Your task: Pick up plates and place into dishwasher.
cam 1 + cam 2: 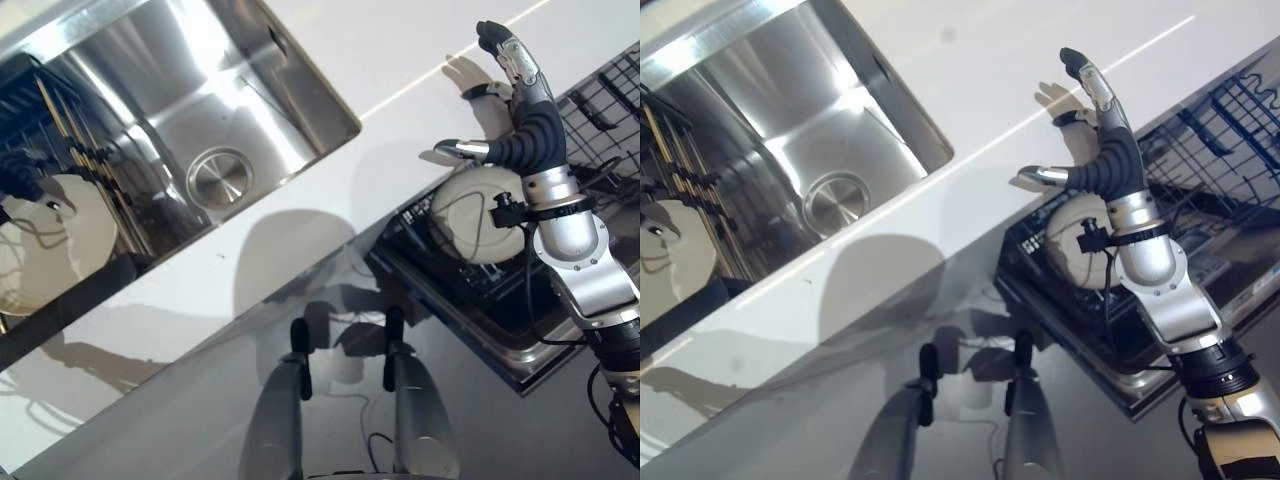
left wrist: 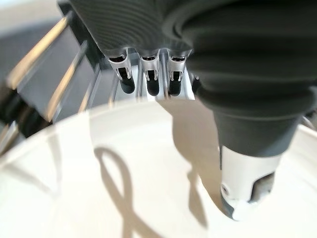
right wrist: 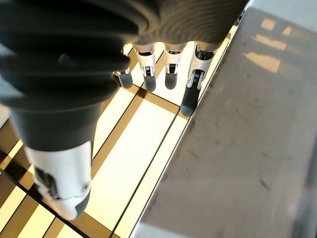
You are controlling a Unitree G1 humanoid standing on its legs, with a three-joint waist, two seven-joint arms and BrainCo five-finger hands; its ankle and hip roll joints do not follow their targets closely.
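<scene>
Plate against left hand fingers

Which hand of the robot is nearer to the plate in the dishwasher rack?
The right hand: it is open above the counter, just past the racked plate. The left hand is far off, against another plate in the sink.

The sink sits sunk into the tabletop on the left, its drain in the basin floor. At the far left, in the sink, a plate stands among the bars of a rack, with the left hand against it. Over on the right, below the tabletop's edge, the dishwasher rack holds another plate. The right hand hangs above that plate, over the tabletop's edge.
</scene>
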